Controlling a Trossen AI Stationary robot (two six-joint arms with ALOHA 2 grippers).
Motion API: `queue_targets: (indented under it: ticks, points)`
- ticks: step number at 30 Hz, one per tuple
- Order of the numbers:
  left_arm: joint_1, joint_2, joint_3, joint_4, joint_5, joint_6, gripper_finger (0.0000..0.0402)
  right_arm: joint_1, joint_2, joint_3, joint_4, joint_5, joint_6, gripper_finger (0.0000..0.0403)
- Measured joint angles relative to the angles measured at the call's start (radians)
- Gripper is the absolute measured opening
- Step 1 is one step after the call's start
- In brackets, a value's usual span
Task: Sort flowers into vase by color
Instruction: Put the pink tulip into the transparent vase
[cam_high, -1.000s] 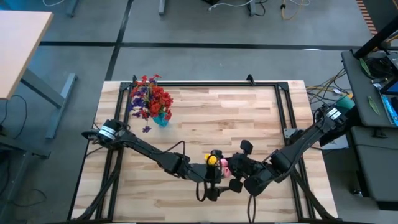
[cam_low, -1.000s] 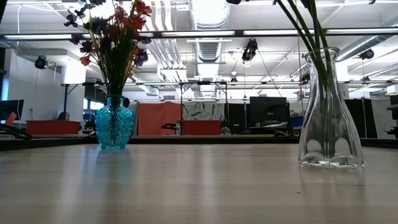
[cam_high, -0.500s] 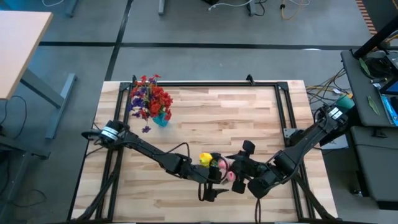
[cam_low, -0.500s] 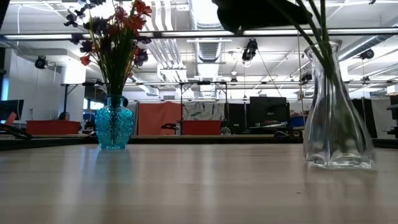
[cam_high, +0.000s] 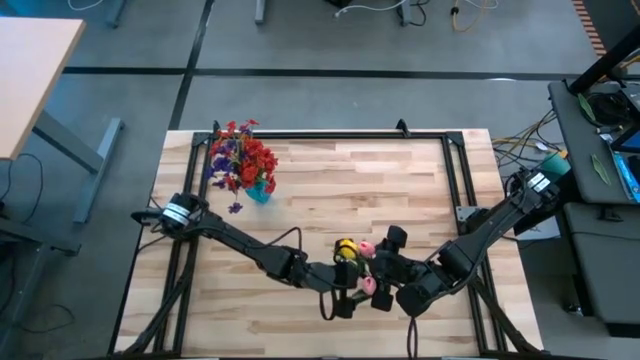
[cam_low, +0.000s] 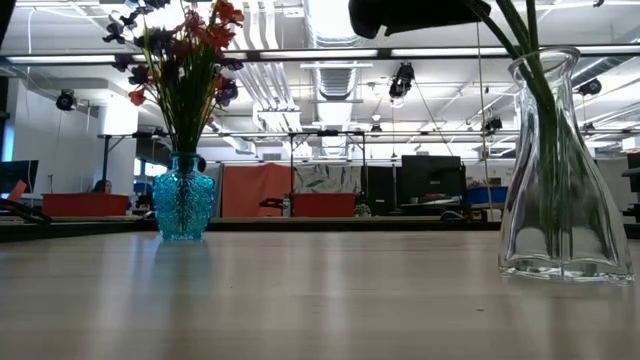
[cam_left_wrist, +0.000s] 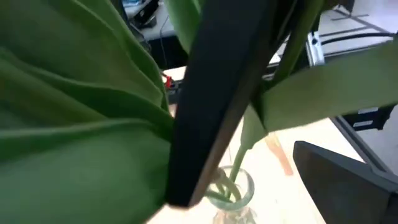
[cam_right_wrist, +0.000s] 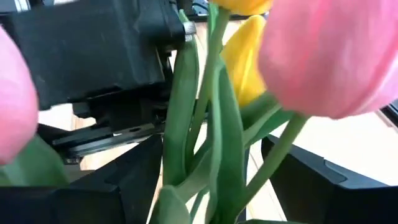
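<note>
A clear glass vase (cam_low: 562, 190) stands on the table at the near middle. It holds yellow (cam_high: 345, 250) and pink (cam_high: 367, 247) flowers on green stems (cam_right_wrist: 214, 124). My left gripper (cam_high: 342, 295) is open at the stems, just above the vase's mouth (cam_left_wrist: 233, 186). From the other side, my right gripper (cam_right_wrist: 224, 186) stands open, one finger on either side of the stems under the pink bud (cam_right_wrist: 329, 56). A blue vase (cam_high: 260, 190) with red and purple flowers (cam_high: 240, 158) stands at the far left. My left gripper has one finger (cam_left_wrist: 211, 106) lying across the green leaves (cam_left_wrist: 93, 124) and stems above the vase's mouth. The leaves fill the wrist view, and I cannot tell whether the finger touches them.
A black frame (cam_high: 330, 135) runs round the wooden table top. Bare wood (cam_high: 380, 180) lies between the two vases. One purple blossom (cam_high: 235, 208) sticks out from the bouquet in the blue vase.
The clear vase has slid along the table toward its right and near edges, staying upright with its stems leaning. The flower heads have swayed a little right, the yellow and one pink also back. A dark gripper part has come into the top of the low view beside the stems.
</note>
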Motion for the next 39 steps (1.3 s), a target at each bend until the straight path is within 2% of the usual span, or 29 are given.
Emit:
queue_targets:
  ticks: [3,11,20,26,32,39]
  points:
    - [0.000,0.000,0.002,-0.014,0.000,0.009,0.0400,0.000,0.000,-0.001,-0.003,-0.003,0.002,0.0262]
    - [-0.001,-0.034,0.002,-0.230,-0.001,0.027,0.0400,0.006,-0.012,0.003,-0.063,-0.011,0.050,0.0252]
    - [-0.001,-0.064,0.002,-0.250,-0.001,0.099,0.0400,0.049,-0.033,0.002,-0.062,0.001,0.064,0.0284]
    - [-0.001,-0.111,-0.007,-0.242,-0.001,0.115,0.0400,0.110,-0.035,0.000,-0.061,0.078,0.053,0.0301]
    - [-0.002,-0.197,-0.088,-0.196,0.004,0.113,0.0400,0.129,-0.035,-0.009,-0.056,0.087,0.061,0.0317]
    - [-0.003,-0.339,-0.245,-0.156,0.005,0.058,0.0400,0.130,-0.056,-0.010,-0.058,0.104,0.088,0.0334]
